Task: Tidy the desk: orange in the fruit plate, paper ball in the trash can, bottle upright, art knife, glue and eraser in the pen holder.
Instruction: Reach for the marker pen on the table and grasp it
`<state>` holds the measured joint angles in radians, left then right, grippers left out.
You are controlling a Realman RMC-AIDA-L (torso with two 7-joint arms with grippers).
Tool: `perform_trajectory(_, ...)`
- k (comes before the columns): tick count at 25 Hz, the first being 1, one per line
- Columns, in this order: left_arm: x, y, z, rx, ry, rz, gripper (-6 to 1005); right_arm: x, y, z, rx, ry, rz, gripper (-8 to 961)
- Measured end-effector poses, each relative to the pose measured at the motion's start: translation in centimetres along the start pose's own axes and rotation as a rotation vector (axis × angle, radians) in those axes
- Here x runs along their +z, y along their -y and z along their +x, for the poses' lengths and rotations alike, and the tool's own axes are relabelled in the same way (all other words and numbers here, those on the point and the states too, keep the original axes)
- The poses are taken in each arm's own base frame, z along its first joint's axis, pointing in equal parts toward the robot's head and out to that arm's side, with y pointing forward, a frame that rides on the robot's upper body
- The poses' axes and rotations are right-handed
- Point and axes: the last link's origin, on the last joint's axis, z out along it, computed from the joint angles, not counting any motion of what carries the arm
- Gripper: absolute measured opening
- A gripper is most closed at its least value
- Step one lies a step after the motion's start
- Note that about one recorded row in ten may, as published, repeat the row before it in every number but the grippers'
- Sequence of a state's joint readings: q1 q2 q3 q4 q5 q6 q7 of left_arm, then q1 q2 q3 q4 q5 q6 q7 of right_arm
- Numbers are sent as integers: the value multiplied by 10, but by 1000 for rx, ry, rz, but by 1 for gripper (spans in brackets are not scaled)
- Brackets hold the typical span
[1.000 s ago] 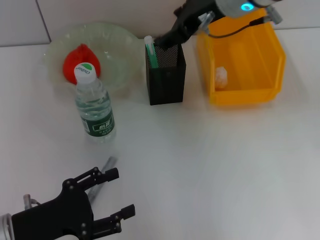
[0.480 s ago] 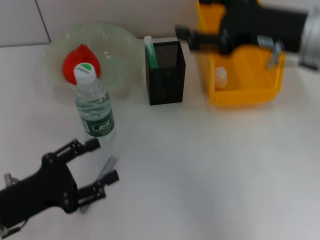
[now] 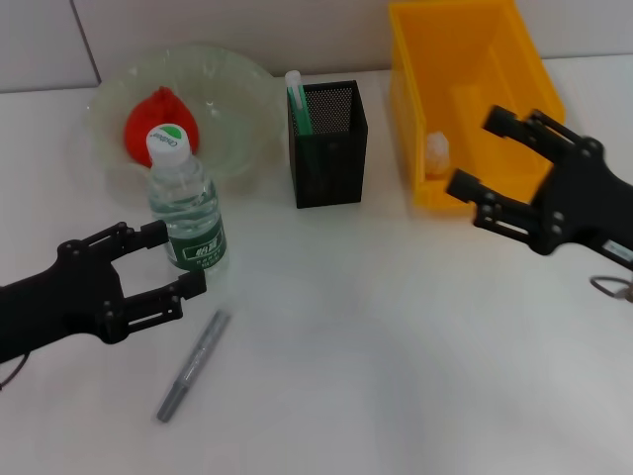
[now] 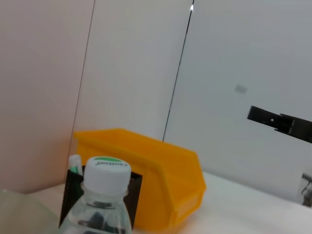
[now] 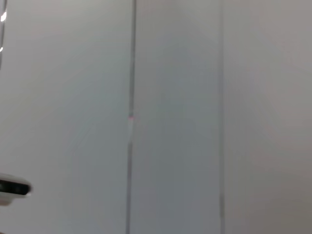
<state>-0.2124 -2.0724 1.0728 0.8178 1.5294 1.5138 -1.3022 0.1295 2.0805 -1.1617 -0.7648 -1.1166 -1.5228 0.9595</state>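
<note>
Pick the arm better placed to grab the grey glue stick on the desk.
Left. The left gripper is open just above the glue stick, on its side; the right gripper is far off by the yellow bin.

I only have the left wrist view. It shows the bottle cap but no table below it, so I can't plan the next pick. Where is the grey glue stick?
Observer: The glue stick lies flat on the table, on the robot's side of the bottle. It is clear of the left gripper, whose jaws are open and empty.
Operator: Is the orange sorted?
Observer: Yes, the orange sits in the green plate.
Operator: And the paper ball?
Observer: A small white ball lies inside the yellow bin. The right gripper hovers at the bin's near edge with its jaws open.
</note>
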Motion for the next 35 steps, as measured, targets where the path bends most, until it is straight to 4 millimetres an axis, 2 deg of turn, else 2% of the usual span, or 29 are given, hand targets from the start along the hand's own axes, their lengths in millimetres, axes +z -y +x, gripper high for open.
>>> perform_trajectory(1,0,0,0,0,0,0,815,-6,0,4,7,6,18,825)
perform_trajectory(4,4,-9,16,36,146,67,816,-23,0,19,11,-7,77,825)
perform_trajectory(8,9,-17,28,33,264,137,816,-29,-3,26,-6,-40,65,825)
perform_trajectory(15,30,-37,47,-1,527,247,816,-26,-11,40,20,-116,-1,825)
perform_trajectory(19,37,-45,52,8,589,259,816,-22,-18,50,56,-139,-25,826)
perform_trajectory(23,48,-61,64,-10,666,254,815,-21,-20,58,82,-169,-16,826)
perform_trajectory(25,48,-61,64,-10,666,254,815,-21,-21,61,85,-183,-15,826)
perform_trajectory(26,58,-59,72,-32,710,283,815,-21,-21,62,86,-189,-15,826)
perform_trajectory(35,71,-61,68,-35,787,364,816,-22,-21,65,100,-203,-12,826)
